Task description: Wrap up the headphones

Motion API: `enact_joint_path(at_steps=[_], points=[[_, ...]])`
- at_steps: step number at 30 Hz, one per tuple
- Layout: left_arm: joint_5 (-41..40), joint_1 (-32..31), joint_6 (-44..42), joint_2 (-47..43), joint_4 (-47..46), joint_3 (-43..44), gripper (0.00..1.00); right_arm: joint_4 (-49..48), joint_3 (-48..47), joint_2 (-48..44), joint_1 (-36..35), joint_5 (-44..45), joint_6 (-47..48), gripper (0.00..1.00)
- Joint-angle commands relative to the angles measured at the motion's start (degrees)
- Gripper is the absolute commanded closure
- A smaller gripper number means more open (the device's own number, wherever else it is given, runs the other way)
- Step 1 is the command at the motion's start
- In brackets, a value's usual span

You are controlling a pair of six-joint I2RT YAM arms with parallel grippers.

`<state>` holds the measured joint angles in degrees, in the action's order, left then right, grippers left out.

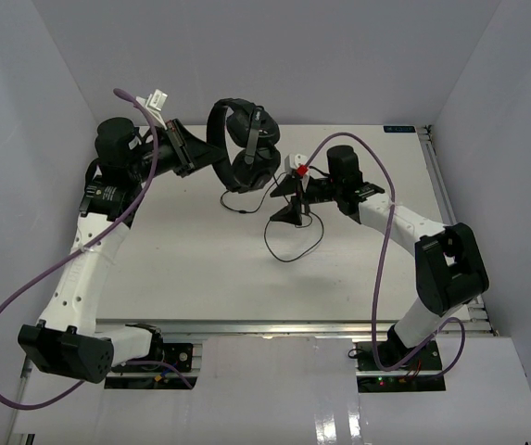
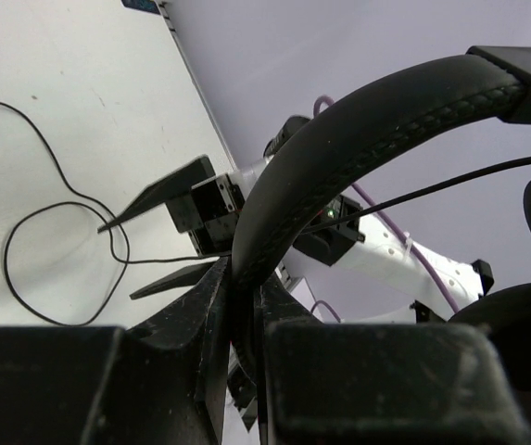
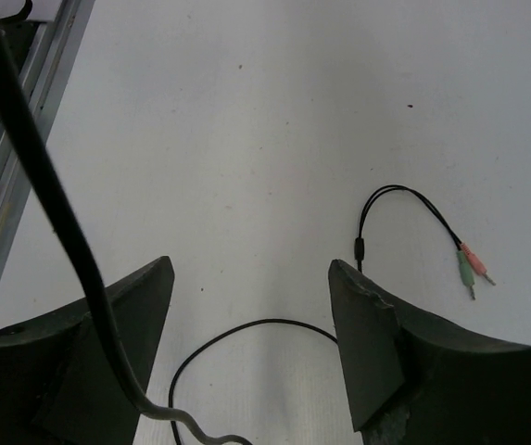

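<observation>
So the headphones (image 1: pixel 251 169) are up off the counter (image 1: pixel 182 269), toward the far side and a bit left of the middle, with both earcups hanging close together. The left pincer (image 2: pixel 244 287) has them by the headband (image 2: pixel 367 120). In the left wrist view the band is wedged right between the two fingers, so it's clamped on there, no gap.

The cord (image 3: pixel 61 218) drops from the earcups to the counter and lies in a couple of loose loops near the middle. Its far end splits in two, and the plugs (image 3: pixel 470 266), one pinkish and one greenish, lie flat on the counter well away from the headphones.

The right pincer (image 3: pixel 248 269) sits just right of the earcups, low over the loops, with its fingers spread wide apart and the cord between them. From its own camera the cord runs diagonally across the finger on the left of that view. It's too blurry to say whether it actually rests on the finger or just passes in front. A curve of cord also lies on the counter below the gap.
</observation>
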<state>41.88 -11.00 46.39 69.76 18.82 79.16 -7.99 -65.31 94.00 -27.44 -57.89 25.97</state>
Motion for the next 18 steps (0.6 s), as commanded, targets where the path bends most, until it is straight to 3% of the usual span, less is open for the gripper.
enact_joint_path(at_steps=[1,3,7,9,14,18], points=[[-6.60,0.02,1.15,-2.43,-0.21,3.74,1.00,-1.43,2.90,-2.37,-0.07,-1.40,0.47,0.34],[-8.86,0.02,2.70,-3.01,-1.46,3.32,1.00,-2.10,4.07,-2.55,-0.07,-1.80,0.26,0.46],[-13.25,0.02,7.41,-4.33,-4.49,1.34,1.00,-3.50,6.27,-3.26,-0.07,-1.58,-2.50,0.80],[-14.51,0.02,8.78,-4.56,-5.61,0.44,1.00,-3.71,7.16,-4.85,-0.12,-0.64,-3.31,0.89],[-20.45,-0.06,14.25,-3.98,-7.80,-0.99,1.00,0.49,7.88,-9.24,-0.39,6.20,-3.93,0.92],[-26.25,0.02,16.65,-1.05,-8.09,-0.76,1.00,12.14,4.51,-10.99,-2.53,17.76,-1.35,0.92]])
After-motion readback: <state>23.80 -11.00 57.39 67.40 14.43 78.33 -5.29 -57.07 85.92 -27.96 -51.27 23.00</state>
